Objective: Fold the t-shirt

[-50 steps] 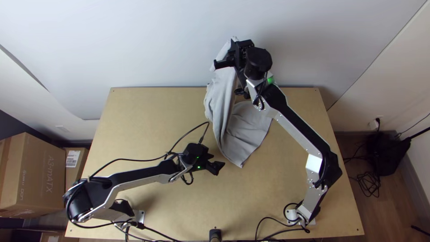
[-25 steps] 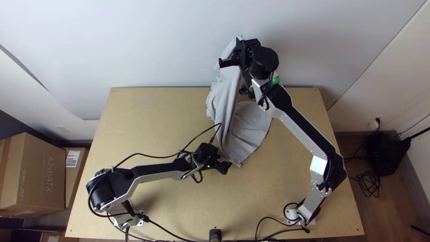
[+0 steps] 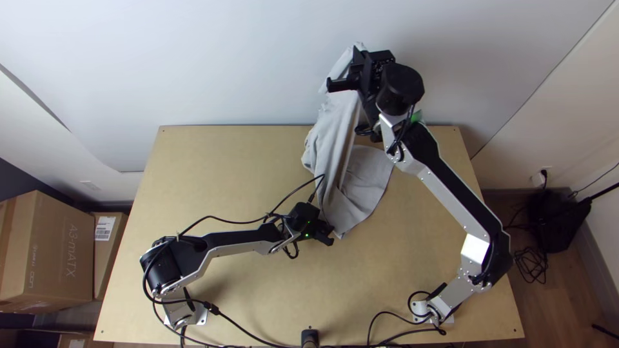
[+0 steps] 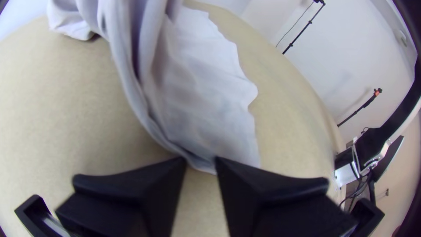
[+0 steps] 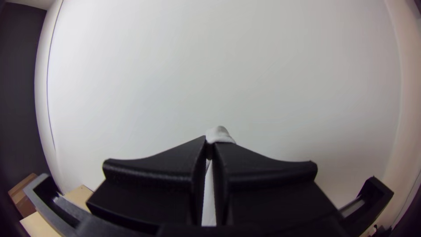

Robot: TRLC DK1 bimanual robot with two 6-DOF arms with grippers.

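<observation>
- T-shirt (image 3: 334,145) hangs bunched below the right end effector (image 5: 209,151), which pinches it; the lower part spreads over the bench (image 3: 225,154) towards the left end effector (image 4: 201,166).
- The left's fingers stand parted at a lower corner; contact is unclear.
- Handling: probably light, limp, not fragile; best grip is that corner, fabric well between the pads.
- Cardboard box (image 3: 51,248) beyond the left end effector carries print; no writing is readable on the shirt.

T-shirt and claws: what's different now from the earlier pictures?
In the top view, the right claw moved right, carrying the t-shirt's raised part. The left claw also moved right, toward the t-shirt's near corner, its fingers closing somewhat. The right claw kept its hold.
</observation>
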